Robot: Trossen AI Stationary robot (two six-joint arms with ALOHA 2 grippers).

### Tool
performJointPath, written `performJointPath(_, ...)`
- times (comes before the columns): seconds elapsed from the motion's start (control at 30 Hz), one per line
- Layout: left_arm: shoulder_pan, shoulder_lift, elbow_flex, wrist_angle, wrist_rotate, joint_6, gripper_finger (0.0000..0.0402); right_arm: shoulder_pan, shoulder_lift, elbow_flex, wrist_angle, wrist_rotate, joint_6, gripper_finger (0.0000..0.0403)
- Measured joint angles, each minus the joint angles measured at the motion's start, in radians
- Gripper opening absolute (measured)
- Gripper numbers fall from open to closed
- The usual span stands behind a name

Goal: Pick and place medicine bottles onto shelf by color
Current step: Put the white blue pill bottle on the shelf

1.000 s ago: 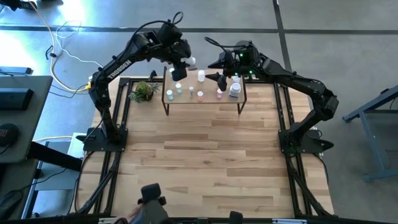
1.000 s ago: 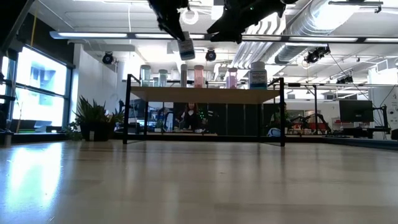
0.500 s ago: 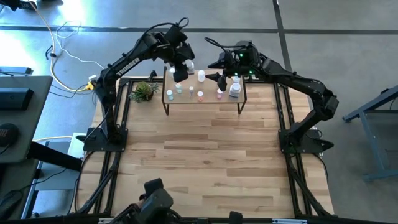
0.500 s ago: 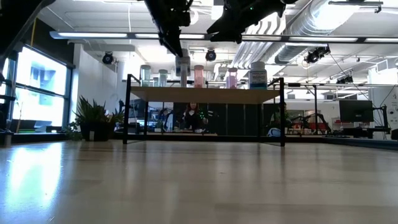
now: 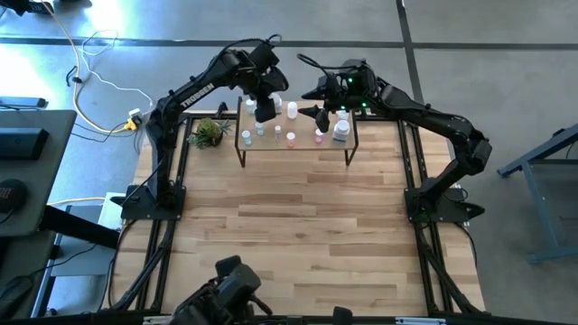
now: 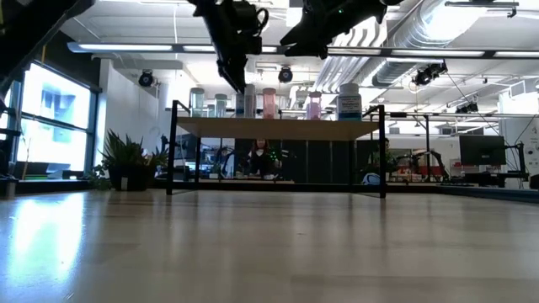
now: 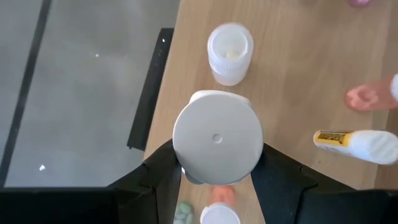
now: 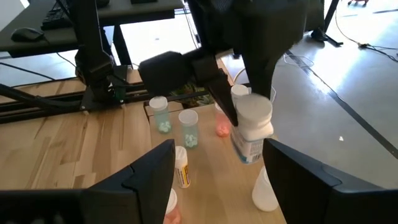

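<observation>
White, round-capped plastic medicine bottle (image 7: 217, 138) sits gripped in the left gripper (image 7: 217, 168) above the light-wood shelf (image 5: 312, 150), near its left end. Lower it upright, clear of neighbouring bottles. The right gripper (image 8: 217, 180) hovers open nearby.

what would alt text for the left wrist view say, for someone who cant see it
Seen from above, the left gripper holds a white-capped bottle between its two dark fingers over the light-wood shelf. Beyond it stands a closed white bottle, and a white bottle with a yellow label stands to one side, with grey floor past the shelf's edge.
</observation>
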Motion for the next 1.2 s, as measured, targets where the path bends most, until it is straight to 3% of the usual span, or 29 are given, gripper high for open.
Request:
performJointPath(0.3, 0.002, 0.035, 0.0, -0.001, 0.007, 0.0, 0.0159, 0.0, 0.0, 0.0, 0.0, 0.0, -0.004, 0.0234)
performJointPath(0.43, 0.002, 0.033, 0.0, -0.001, 0.056, 0.001, 0.0159, 0.0, 0.0, 0.0, 0.0, 0.0, -0.005, 0.0234)
performJointPath(1.2, 0.003, 0.033, -0.002, -0.004, 0.06, 0.053, 0.0159, 0.0, 0.0, 0.0, -0.001, 0.0, -0.008, 0.0234)
